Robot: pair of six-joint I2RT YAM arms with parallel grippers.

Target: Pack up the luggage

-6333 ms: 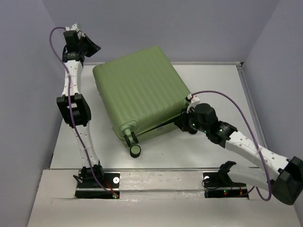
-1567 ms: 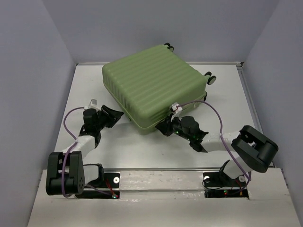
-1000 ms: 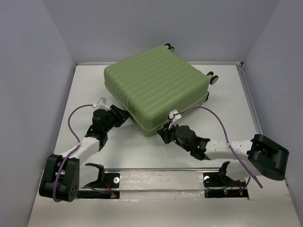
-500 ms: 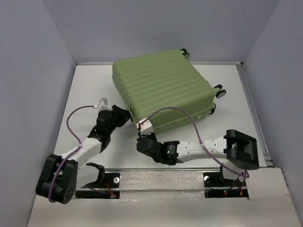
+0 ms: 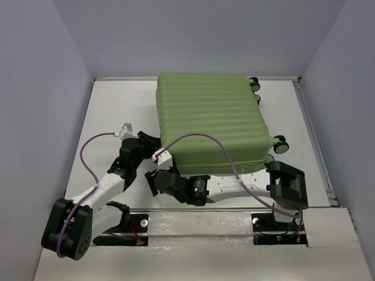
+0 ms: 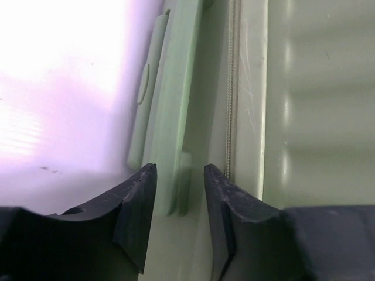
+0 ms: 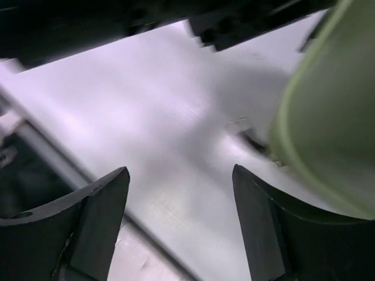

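Closed, light-green ribbed luggage [image 5: 214, 126], lying flat on table [image 5: 111, 105], black wheels

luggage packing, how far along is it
Early. The luggage lies closed on the table, and no items to pack are in view. In hand: the left gripper straddles its side handle, while the right gripper is open beside its near corner. Opening and filling remain.

White table [image 5: 105, 111] carried one thing: the luggage [image 5: 214, 126], closed, lying flat with ribbed green shell up, toward the far right part of the surface. Its black wheels [image 5: 280, 141] sat along the right side. Bare tabletop showed left of it and along the near edge.
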